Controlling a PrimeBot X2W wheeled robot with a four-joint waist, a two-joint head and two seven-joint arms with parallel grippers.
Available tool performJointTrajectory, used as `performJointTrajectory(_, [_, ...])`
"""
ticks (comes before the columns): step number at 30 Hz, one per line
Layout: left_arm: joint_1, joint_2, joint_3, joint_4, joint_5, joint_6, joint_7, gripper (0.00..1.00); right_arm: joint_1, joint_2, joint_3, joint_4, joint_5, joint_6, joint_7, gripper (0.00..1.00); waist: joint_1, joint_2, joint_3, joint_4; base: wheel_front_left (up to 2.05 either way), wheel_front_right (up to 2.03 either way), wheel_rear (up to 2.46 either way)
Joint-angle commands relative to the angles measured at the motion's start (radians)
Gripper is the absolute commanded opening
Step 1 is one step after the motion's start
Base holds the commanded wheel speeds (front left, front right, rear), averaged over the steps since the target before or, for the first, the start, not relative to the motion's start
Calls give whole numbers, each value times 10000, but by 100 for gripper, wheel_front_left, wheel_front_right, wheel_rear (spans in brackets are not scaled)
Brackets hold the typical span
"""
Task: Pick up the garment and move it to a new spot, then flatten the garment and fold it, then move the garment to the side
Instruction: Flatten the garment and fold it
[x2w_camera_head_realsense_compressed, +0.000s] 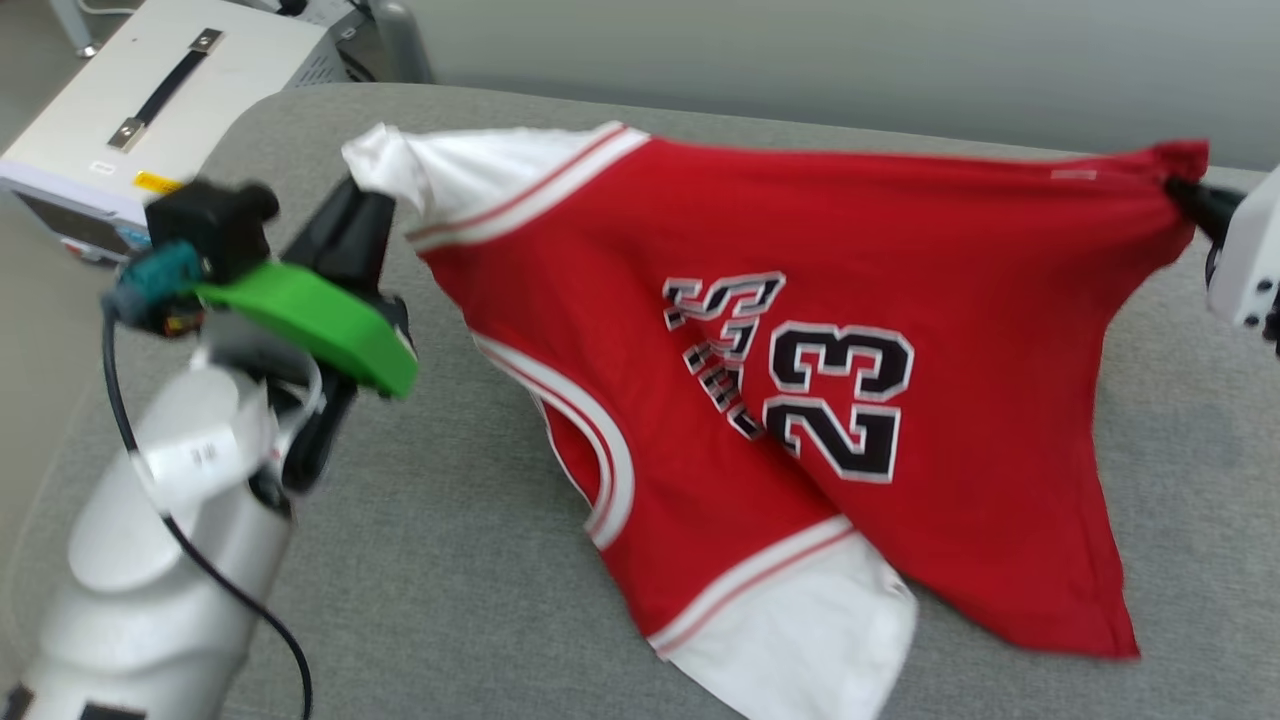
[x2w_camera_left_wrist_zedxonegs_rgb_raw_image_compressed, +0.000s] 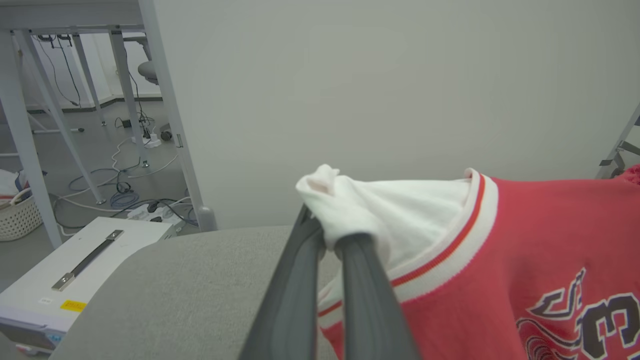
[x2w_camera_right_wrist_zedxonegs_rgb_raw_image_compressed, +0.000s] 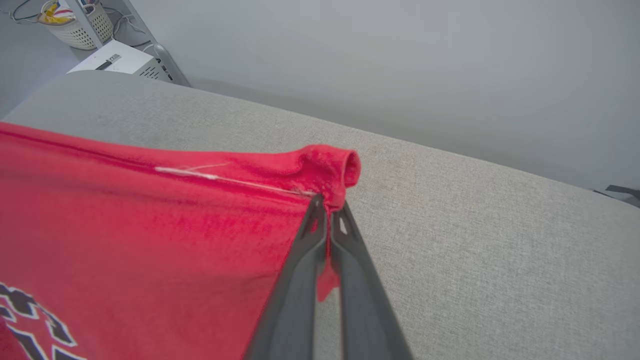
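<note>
The garment (x2w_camera_head_realsense_compressed: 900, 230) stretches between left pincer (x2w_camera_left_wrist_zedxonegs_rgb_raw_image_compressed: 326, 231) (sleeve) — and right pincer (x2w_camera_right_wrist_zedxonegs_rgb_raw_image_compressed: 327, 204).

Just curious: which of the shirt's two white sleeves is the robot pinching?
The upper sleeve, bunched in the left tool. The lower sleeve is loose, with nothing gripping it.

Our left gripper (x2w_camera_left_wrist_zedxonegs_rgb_raw_image_compressed: 327, 231) has both dark fingers pinched tight on a bunched-up white sleeve corner of the garment (x2w_camera_left_wrist_zedxonegs_rgb_raw_image_compressed: 500, 260). The rest of it spreads off to the gripper's right, red with striped trim. Left of the fingers there's the grey padded surface (x2w_camera_left_wrist_zedxonegs_rgb_raw_image_compressed: 190, 285), and further left a white box (x2w_camera_left_wrist_zedxonegs_rgb_raw_image_compressed: 45, 290) with a black handle.
</note>
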Motion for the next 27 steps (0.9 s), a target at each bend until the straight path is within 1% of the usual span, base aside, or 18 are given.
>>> performJointTrajectory(1, [-604, 105, 132, 326, -98, -92, 134, 0, -389, -8, -102, 235, -210, -11, -164, 0, -1, -1, -9, -287, 0, 0, 0])
performJointTrajectory(5, [-2292, 124, 278, 1460, -292, -327, 389, 0, -1499, 158, -269, 741, -669, -11, -488, 0, -1, -1, 262, -554, 0, 0, 0])
performJointTrajectory(9, [-4114, 168, 272, 2597, -137, -446, 443, 0, -2827, 291, -436, 1235, -1273, -11, -889, 0, -1, -1, 638, -780, 0, 0, 0])
performJointTrajectory(12, [-5357, 218, 308, 3325, 17, -480, 371, 0, -3788, 425, -628, 1529, -1705, -11, -1175, 0, -1, -1, 932, -920, 0, 0, 0])
performJointTrajectory(17, [-7454, 477, 312, 4454, 482, -456, 222, 0, -5547, 715, -1012, 2073, -2509, -11, -1653, 0, -1, -1, 1575, -1240, 0, 0, 0])
performJointTrajectory(23, [-9369, 636, 183, 5425, 812, -508, 182, 0, -7324, 1078, -1314, 2597, -3179, -11, -2023, 0, -1, -1, 2627, -1525, 0, 0, 0])
performJointTrajectory(27, [-10056, 644, 50, 6039, 865, -575, 129, 0, -8081, 1415, -1420, 3041, -3407, -11, -2097, 0, -1, -1, 3311, -1676, 0, 0, 0])
